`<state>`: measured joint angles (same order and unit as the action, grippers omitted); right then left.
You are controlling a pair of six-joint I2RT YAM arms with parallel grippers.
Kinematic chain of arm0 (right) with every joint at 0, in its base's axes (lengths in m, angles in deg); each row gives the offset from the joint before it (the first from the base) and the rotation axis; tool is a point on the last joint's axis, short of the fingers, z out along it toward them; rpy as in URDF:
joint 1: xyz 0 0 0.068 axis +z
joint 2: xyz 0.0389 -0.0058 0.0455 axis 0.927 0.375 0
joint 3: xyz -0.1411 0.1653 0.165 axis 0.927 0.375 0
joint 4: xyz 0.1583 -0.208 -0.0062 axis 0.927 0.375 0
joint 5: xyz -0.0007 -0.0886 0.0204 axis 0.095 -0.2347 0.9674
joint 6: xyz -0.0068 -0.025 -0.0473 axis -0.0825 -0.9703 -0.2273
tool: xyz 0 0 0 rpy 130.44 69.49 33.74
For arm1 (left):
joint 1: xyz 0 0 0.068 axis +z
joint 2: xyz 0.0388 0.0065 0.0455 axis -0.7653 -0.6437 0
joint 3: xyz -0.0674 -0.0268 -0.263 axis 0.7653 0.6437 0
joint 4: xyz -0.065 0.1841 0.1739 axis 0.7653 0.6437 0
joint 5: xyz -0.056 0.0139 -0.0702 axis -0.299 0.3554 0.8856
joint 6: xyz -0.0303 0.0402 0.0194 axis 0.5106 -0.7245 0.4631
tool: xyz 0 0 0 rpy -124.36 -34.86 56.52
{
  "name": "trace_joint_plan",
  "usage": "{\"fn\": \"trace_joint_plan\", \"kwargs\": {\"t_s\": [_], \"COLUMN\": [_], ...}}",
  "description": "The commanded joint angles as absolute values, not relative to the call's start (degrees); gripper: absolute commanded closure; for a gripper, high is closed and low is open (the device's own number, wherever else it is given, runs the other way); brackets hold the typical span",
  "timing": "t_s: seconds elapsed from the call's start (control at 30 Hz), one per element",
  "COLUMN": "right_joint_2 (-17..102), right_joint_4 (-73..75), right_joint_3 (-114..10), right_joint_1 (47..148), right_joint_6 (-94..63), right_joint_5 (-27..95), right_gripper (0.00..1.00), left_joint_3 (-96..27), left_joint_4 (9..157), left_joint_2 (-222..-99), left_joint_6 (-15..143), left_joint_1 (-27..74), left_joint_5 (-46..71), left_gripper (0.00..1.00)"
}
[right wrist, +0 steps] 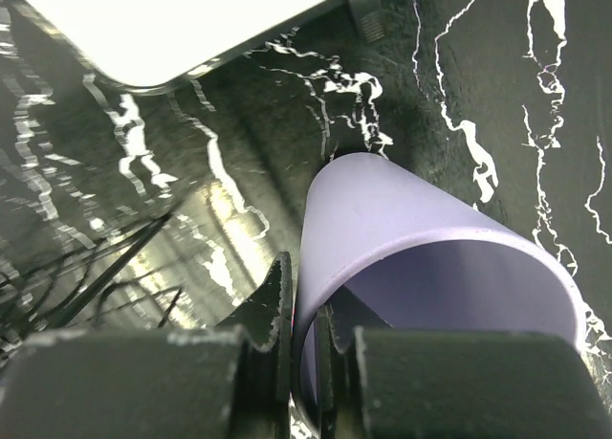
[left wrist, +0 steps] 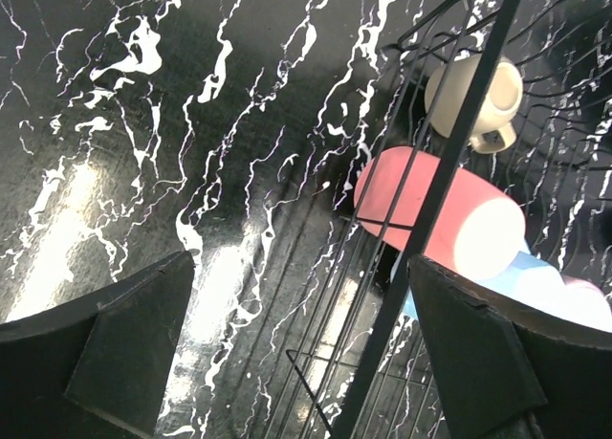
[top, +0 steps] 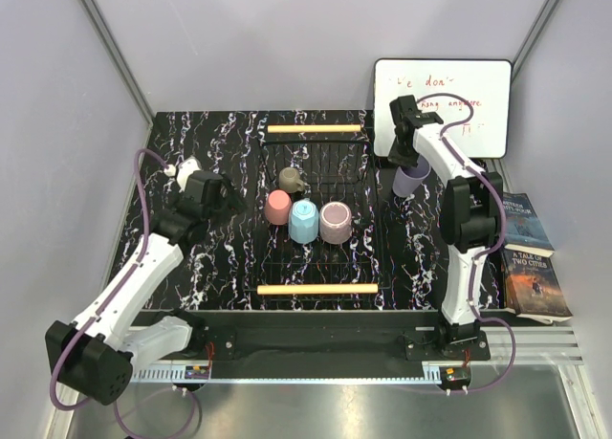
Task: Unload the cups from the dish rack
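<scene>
The black wire dish rack (top: 356, 251) lies mid-table with a wooden bar at each end. In it lie the coral pink cup (top: 278, 208), light blue cup (top: 304, 220), mauve-pink cup (top: 336, 222) and olive-grey mug (top: 291, 180). My right gripper (top: 405, 160) is shut on the rim of the lavender cup (top: 412, 180), right of the rack; the wrist view shows one finger inside and one outside the wall of this cup (right wrist: 421, 229). My left gripper (top: 232, 194) is open and empty, left of the rack (left wrist: 382, 305), facing the coral cup (left wrist: 435, 219) and the mug (left wrist: 478, 99).
A whiteboard (top: 443, 104) with red writing leans at the back right, close behind the right gripper. Two books (top: 531, 257) lie off the table's right edge. The black marbled table (top: 210, 142) carries nothing else left of the rack.
</scene>
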<state>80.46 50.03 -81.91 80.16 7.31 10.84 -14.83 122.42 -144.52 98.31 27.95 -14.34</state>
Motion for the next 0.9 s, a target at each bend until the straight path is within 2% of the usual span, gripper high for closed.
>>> {"fn": "trace_joint_plan", "kwargs": {"t_s": [0.0, 0.17, 0.2, 0.37, 0.5, 0.6, 0.87], "right_joint_2": [83.31, 84.9, 84.9, 83.5, 81.13, 79.1, 71.55], "right_joint_4": [51.91, 52.52, 52.44, 52.35, 51.38, 51.29, 51.12], "right_joint_3": [-85.56, -86.26, -86.09, -83.81, -82.75, -83.36, -87.49], "right_joint_1": [79.75, 79.58, 79.66, 79.66, 79.66, 79.75, 79.75], "right_joint_6": [6.18, 5.22, 5.13, 5.74, 6.27, 6.53, 6.62], "right_joint_5": [10.66, 10.57, 10.4, 10.93, 11.45, 11.45, 12.33], "right_gripper": [1.0, 1.0, 0.98, 0.73, 0.5, 0.41, 0.36], "left_joint_3": [-16.07, -15.98, -15.98, -16.16, -16.59, -16.77, -17.03], "left_joint_4": [121.75, 121.83, 121.83, 121.92, 121.92, 121.83, 121.48], "left_joint_2": [-144.97, -145.76, -145.85, -145.85, -145.94, -145.33, -143.75], "left_joint_6": [97.2, 97.12, 97.03, 96.94, 96.59, 96.06, 95.1], "left_joint_1": [27.96, 27.96, 27.96, 27.96, 27.96, 27.78, 27.25], "left_joint_5": [-15.35, -14.65, -14.65, -14.56, -15.17, -16.05, -15.97], "left_gripper": [0.01, 0.01, 0.01, 0.01, 0.01, 0.01, 0.01]}}
